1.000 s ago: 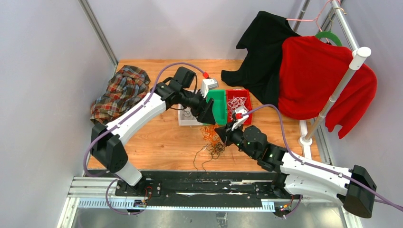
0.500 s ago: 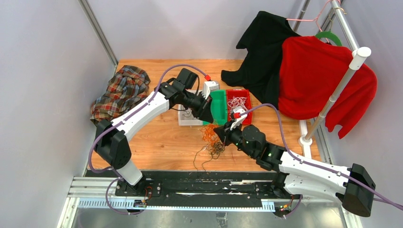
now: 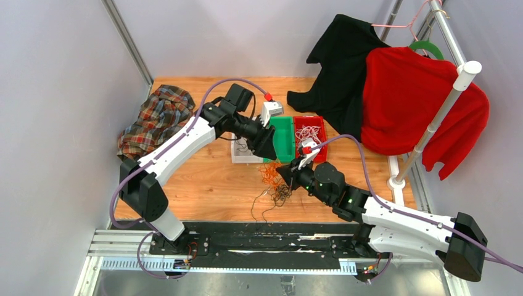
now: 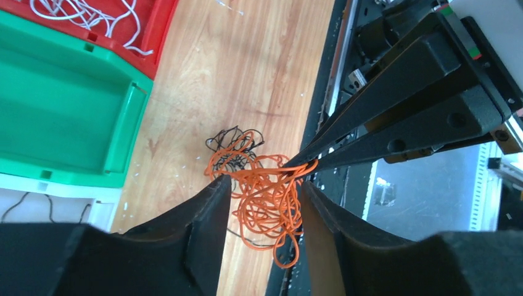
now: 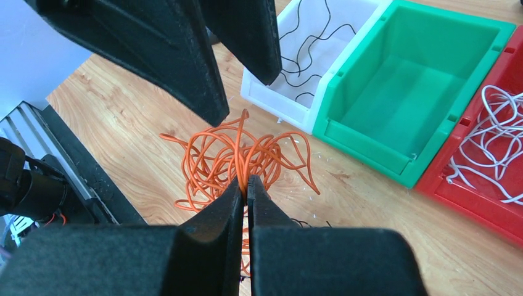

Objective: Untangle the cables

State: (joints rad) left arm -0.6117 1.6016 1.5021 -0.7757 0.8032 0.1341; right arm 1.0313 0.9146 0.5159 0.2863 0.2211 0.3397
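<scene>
Right gripper [image 5: 247,183] is clamped tight on the orange cables [image 5: 213,157]. Its two fingers are pressed together with several strands pinched at the tips. The strands are drawn up to the pinch point, and the lower loops spread in a loose knot toward the wooden table [image 5: 123,117]. Left gripper [image 4: 265,183] stands with jaws parted, one finger to each side of the same orange knot and just above it; whether its pads touch the strands cannot be determined. The two grippers meet nearly tip to tip over the middle of the table, just in front of the bins. Black cables [image 4: 234,137] lie in a small snarl on the table, just beside and partly under the orange knot. Three bins sit side by side beyond: a white bin [image 5: 277,105] holding more of the black cables, a green bin [image 5: 370,139] touching it, and a red bin [image 5: 469,200] holding white cables [image 5: 501,137]. A plaid cloth [image 3: 157,117] lies at the far left of the table, well apart from the cables.
</scene>
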